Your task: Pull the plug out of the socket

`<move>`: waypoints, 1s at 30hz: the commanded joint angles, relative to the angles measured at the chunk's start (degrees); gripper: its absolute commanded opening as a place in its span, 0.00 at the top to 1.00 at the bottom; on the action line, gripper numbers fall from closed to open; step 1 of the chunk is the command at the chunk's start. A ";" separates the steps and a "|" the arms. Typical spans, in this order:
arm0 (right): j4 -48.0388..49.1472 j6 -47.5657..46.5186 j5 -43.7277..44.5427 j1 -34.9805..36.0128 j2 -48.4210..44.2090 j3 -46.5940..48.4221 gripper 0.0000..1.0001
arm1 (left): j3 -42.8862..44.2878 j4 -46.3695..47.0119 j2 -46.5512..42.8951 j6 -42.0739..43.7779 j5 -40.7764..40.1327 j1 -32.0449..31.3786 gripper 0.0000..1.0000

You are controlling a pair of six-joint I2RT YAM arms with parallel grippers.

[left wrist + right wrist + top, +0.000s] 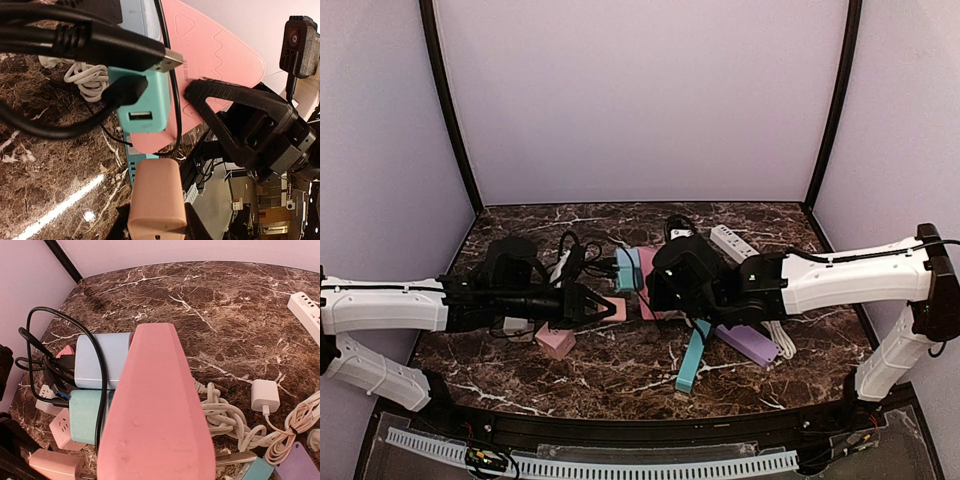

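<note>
Left gripper (603, 304) clamps the peach plug (156, 195) — right gripper (651, 290) grips the pink power strip (155, 405).

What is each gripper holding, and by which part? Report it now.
The left gripper holds the peach plug, pinched by its sides at the near end. The right gripper holds the pink power strip, clamped around its middle.

We log the left arm (380, 305) and right arm (850, 280): white shells, black joints, thin black cables; left gripper (605, 303) black, angular.
</note>
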 commanded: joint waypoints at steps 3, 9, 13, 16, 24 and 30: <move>5.86 -3.85 4.25 0.30 -2.69 -1.26 1.00 | 0.76 -1.36 -1.50 0.17 2.80 1.11 0.99; 5.42 -3.19 4.39 0.34 -2.87 -0.66 1.00 | 0.56 -1.42 -1.52 0.25 2.98 1.25 0.99; 3.72 -2.58 4.55 0.28 -3.15 0.41 1.00 | 0.58 -4.41 -2.79 1.15 3.60 2.39 0.99; 2.65 -3.22 4.77 0.04 -4.37 0.78 1.00 | 0.61 -7.97 -5.26 3.11 3.75 4.64 0.99; -1.42 -5.04 1.07 -3.13 -8.28 0.77 1.00 | 1.53 -26.40 -10.52 12.25 7.69 17.23 0.99; -3.19 -5.95 -0.32 -4.91 -10.46 0.73 1.00 | 4.41 -32.05 -4.52 20.19 7.72 25.32 0.99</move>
